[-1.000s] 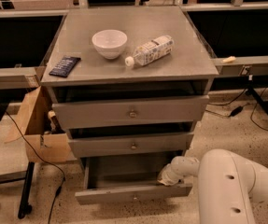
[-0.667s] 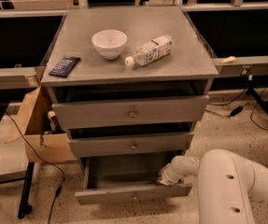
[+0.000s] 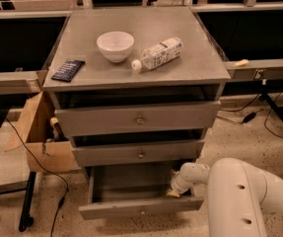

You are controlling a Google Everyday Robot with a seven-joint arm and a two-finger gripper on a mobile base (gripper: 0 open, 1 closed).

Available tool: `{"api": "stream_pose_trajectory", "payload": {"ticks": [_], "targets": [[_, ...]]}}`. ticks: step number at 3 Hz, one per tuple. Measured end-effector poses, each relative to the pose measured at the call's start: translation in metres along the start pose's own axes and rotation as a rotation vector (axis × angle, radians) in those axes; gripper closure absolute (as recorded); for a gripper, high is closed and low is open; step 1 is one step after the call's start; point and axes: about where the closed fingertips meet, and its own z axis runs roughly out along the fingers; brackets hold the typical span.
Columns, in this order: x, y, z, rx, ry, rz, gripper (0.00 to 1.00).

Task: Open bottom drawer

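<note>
Well to the claw's left, a cardboard box (image 3: pixel 37 132) is sitting beside the cabinet. Just left of the claw, the bottom drawer (image 3: pixel 141 209) is standing pulled well out under the middle drawer (image 3: pixel 141 153), slightly farther than a second ago. I am holding the claw (image 3: pixel 175 189) open inside the drawer's right side; I am judging the opening all but done.

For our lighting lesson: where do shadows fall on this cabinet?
Camera view: deep shadow fills the gaps above the top drawer and middle drawer; the open bottom drawer is dim inside, with the gripper at its right end.
</note>
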Motion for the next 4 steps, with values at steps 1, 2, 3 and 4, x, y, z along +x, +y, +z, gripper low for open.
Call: {"api": "stream_pose_trajectory", "payload": {"ticks": [1, 2, 3, 4], "targets": [[-0.001, -0.003, 0.001, 0.0, 0.0, 0.0, 0.0], [0.001, 0.008, 0.0, -0.022, 0.0, -0.034, 0.0], [0.001, 0.014, 0.0, -0.033, -0.005, -0.051, 0.0], [0.001, 0.013, -0.005, -0.011, -0.044, -0.016, 0.26]]}}
